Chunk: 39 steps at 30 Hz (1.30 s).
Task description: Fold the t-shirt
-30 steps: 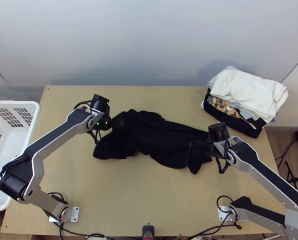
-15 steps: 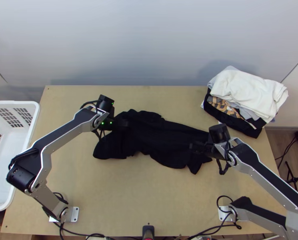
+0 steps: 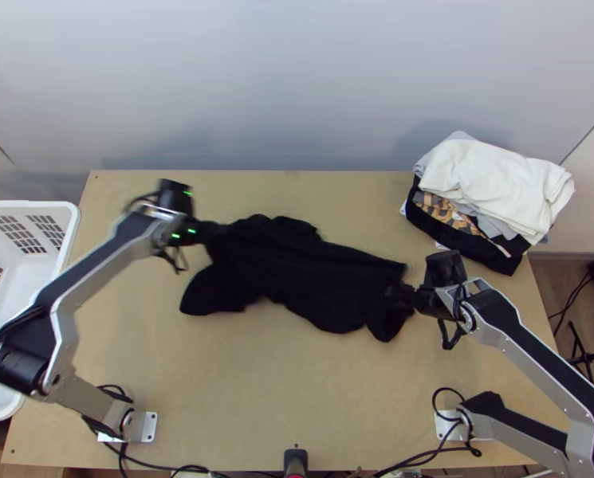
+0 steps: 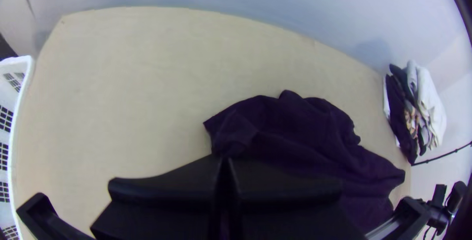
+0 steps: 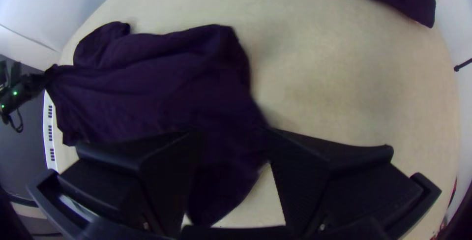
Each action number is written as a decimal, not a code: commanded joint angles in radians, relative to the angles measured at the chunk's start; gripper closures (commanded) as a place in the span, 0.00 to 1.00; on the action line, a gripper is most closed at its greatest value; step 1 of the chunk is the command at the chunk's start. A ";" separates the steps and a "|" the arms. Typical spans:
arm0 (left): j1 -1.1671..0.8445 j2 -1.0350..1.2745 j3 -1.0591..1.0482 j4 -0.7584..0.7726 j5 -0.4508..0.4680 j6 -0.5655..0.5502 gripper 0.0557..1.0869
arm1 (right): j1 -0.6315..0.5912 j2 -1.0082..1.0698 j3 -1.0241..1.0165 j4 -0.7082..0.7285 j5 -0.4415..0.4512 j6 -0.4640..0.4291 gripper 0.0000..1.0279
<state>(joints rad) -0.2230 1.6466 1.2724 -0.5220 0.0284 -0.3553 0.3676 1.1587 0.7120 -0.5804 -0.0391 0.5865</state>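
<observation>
— Claws first — what've they got?
— Left claw [image 3: 226, 229] is closed on the tee's far-left corner, cloth pinched btwn its fingers. Right claw [image 3: 392, 292] is open, spread wide, w/ cloth btwn its fingers but not clamped.
— And the tee [image 3: 312, 275]?
— Black, mid-table, lying lengthwise btwn the two claws. Bunched & wrinkled, not flat; a rounded lobe sticks out at the near-left, another at the near-right end. Folds run from the left claw's grip. Can't tell how many layers.
— Anything diff vs. the earlier top views?
— Yep. Left claw's gone left & a bit farther from the near edge, its corner drawn out w/ it. Whole tee's slid slightly left. Right claw's backed off a touch to the right.
— Arms?
— Left arm [image 3: 101, 271] angles up & inward from its base, elbow out over the basket side. Right arm [image 3: 528, 342] slants up & left, claw at the tee's right end.
— Rest?
— White basket [image 3: 68, 231] at the left edge of the table [image 3: 297, 390]; clothes pile [image 3: 496, 183] at far right, white cloth on top.
</observation>
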 commanded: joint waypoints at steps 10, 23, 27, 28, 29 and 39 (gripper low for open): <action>0.514 -0.220 -0.146 -0.136 0.140 0.273 0.97 | -0.035 0.061 -0.006 0.080 -0.002 0.038 0.45; 0.300 -0.329 -0.180 -0.168 0.162 0.200 0.57 | 0.017 0.496 0.377 0.063 -0.159 0.291 0.45; 0.298 -0.334 -0.157 -0.188 0.162 0.199 0.57 | 0.021 0.598 0.480 0.063 -0.160 0.309 0.45; 0.298 -0.337 -0.154 -0.191 0.162 0.199 0.57 | 0.022 0.621 0.501 0.063 -0.160 0.319 0.47; 0.300 -0.338 -0.154 -0.194 0.162 0.199 0.57 | 0.025 0.639 0.518 0.063 -0.160 0.320 0.50; 0.317 -0.363 -0.176 -0.210 0.160 0.199 0.58 | 0.100 0.730 0.623 0.062 -0.159 0.348 0.61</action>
<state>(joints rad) 0.0891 1.3018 1.1057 -0.7242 0.1886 -0.1562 0.4225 1.8194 1.2575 -0.5167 -0.1925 0.9173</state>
